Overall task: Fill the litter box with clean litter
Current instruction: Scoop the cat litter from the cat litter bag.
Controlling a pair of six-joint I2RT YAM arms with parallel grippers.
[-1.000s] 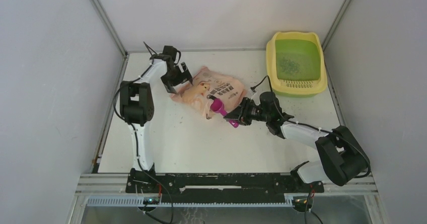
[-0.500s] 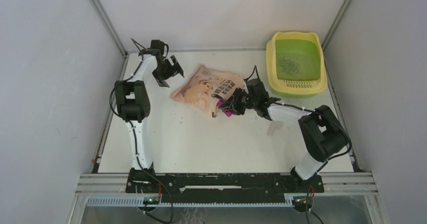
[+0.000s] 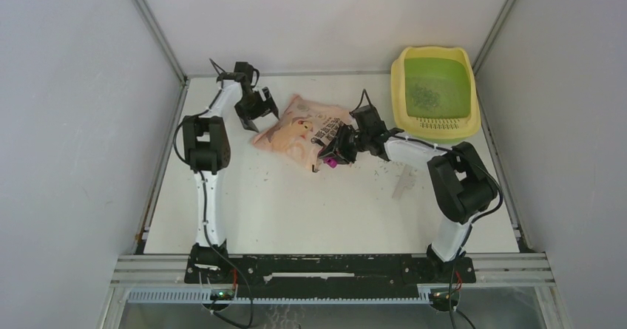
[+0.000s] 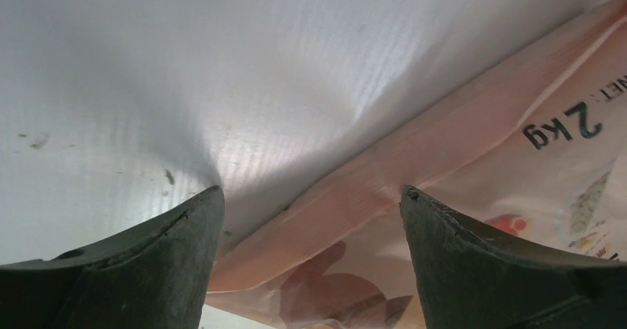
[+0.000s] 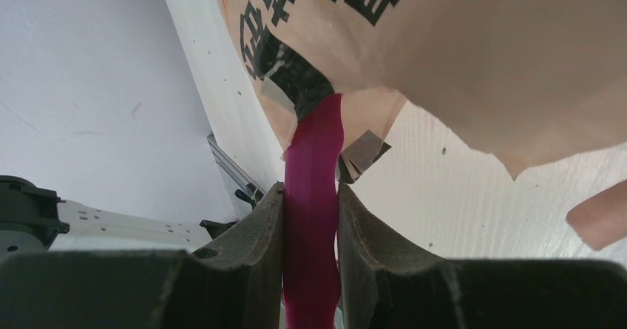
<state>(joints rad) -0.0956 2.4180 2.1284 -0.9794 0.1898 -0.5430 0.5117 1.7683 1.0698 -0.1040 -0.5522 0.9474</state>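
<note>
The litter box, yellow rim and green basin, stands at the back right with a patch of dark litter on its floor. The peach-pink bag lies flat at mid-table. My right gripper is shut on the magenta scoop, whose head is hidden inside the bag's torn opening. In the right wrist view the fingers clamp the scoop handle under the bag. My left gripper is open and straddles the bag's left edge, with its fingertips apart.
Loose granules are scattered on the white table to the right of the bag. A pale strip lies near the right arm. White walls close in the back and both sides.
My right gripper has moved left and back, pushing the scoop into the bag's opening. My left gripper swung off to the back left, then came back to the bag's left edge.
</note>
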